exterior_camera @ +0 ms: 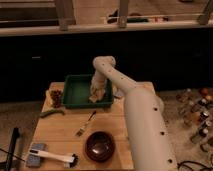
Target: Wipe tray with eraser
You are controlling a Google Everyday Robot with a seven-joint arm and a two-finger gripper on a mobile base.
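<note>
Wooden table (60,132) | hand (95,95) inside tray (75,87) | grip: cannot tell

Kitchen (fork (86,124), bowl (100,146)), end effector (97,95) in tray (75,92)

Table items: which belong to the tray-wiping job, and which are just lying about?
In the job:
- tray
- eraser, inside the tray at its right end
- claw, down in the tray at the eraser

Lying about:
- bowl
- fork
- brush
- grey pad
- green pod
- dark red cluster
</note>
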